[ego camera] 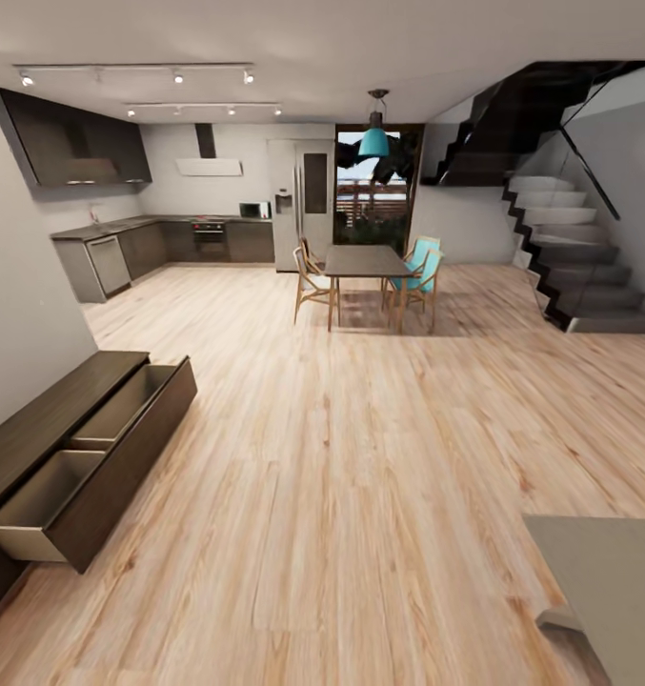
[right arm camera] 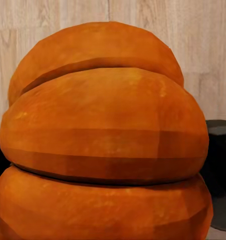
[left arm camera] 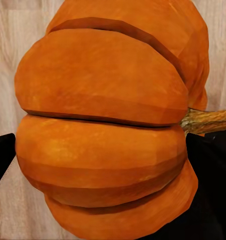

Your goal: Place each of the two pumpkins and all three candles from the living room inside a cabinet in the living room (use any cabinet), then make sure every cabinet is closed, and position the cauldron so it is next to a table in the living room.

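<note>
Between the left gripper's dark fingers [left arm camera: 2, 155] sits one pumpkin [left arm camera: 102, 135], pinched, stem pointing sideways; the right gripper pinches the other pumpkin [right arm camera: 102, 145] likewise. Both are bright orange, ribbed. The cabinet [ego camera: 36, 429] lies ahead to the left, nearer the left arm, its drawer [ego camera: 46, 514] pulled open.

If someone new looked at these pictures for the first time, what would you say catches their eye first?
The bright orange pumpkin close before the left wrist camera, brown stem out to one side, and a second pumpkin just as close before the right wrist camera. In the head view, the dark-brown cabinet along the left wall stands with its drawers pulled open, pale insides showing, above a wide wood floor. Farther back, a dining table sits under a teal lamp.
</note>
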Motion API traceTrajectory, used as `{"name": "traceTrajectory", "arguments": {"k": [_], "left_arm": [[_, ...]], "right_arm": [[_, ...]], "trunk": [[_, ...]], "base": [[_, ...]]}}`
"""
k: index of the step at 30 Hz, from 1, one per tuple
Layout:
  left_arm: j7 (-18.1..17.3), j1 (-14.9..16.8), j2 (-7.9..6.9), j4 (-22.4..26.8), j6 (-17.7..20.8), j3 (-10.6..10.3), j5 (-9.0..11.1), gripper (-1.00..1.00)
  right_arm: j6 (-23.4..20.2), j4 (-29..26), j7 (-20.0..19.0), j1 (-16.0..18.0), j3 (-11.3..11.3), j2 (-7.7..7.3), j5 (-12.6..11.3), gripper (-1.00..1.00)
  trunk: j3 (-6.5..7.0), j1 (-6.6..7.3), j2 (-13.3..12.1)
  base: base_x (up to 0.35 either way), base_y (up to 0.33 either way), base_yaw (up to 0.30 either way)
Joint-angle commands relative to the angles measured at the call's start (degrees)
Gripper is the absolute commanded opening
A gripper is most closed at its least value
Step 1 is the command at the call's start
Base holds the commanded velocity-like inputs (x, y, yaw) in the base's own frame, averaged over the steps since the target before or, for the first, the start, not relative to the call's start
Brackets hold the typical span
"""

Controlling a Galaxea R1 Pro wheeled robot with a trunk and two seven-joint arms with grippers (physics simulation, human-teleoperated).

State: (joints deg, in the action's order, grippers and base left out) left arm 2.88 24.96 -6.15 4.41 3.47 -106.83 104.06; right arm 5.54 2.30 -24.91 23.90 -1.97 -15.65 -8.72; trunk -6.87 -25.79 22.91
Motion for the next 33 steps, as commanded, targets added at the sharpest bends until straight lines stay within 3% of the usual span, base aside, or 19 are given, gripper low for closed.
{"name": "traceTrajectory", "arguments": {"k": [1,33], "left_arm": [[0.11,0.00,0.00,0.02,0.04,-0.04,-0.10,-1.00],[0.11,0.00,0.00,0.00,0.04,-0.04,-0.14,-1.00]], "right_arm": [[-0.01,-0.01,0.03,0.01,0.12,0.00,-0.06,-1.00],[-0.01,-0.01,0.03,0.01,0.12,0.00,-0.07,-1.00]], "trunk": [[-0.04,0.00,0.01],[-2.86,0.00,0.01]], "base": [[0.331,0.000,0.000],[0.331,0.000,0.001]]}}
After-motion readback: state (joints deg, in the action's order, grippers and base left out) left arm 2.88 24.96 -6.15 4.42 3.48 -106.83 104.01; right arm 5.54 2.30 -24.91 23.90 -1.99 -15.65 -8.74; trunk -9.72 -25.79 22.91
